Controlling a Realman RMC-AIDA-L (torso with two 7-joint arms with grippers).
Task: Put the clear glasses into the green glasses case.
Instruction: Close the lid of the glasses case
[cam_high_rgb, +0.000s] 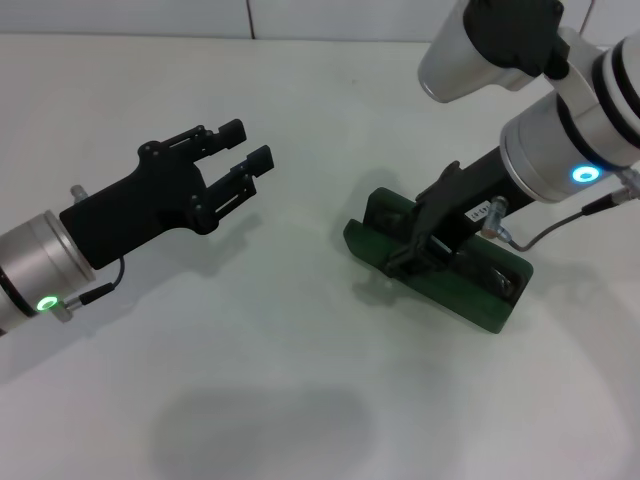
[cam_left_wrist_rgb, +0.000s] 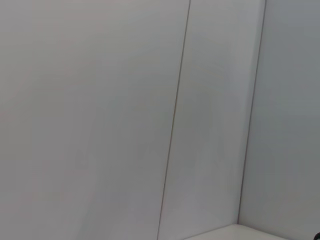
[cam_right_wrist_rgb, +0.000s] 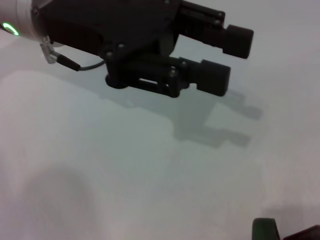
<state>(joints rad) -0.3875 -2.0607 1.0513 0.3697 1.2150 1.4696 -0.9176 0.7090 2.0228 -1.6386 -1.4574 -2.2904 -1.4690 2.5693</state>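
Case (cam_high_rgb: 440, 262) lies open on the table (cam_high_rgb: 300, 380) under my right gripper (cam_high_rgb: 418, 255), long axis slanting away rightward; glasses not discernible, its finger state unclear; my left gripper (cam_high_rgb: 240, 160), open and empty, hovers well apart.

No text, brand or number can be read in any view. A small white label (cam_high_rgb: 478, 212) on the right arm's black wrist, above the green glasses case (cam_high_rgb: 500, 300), carries dark marks too small to make out. The case shows no legible lettering.
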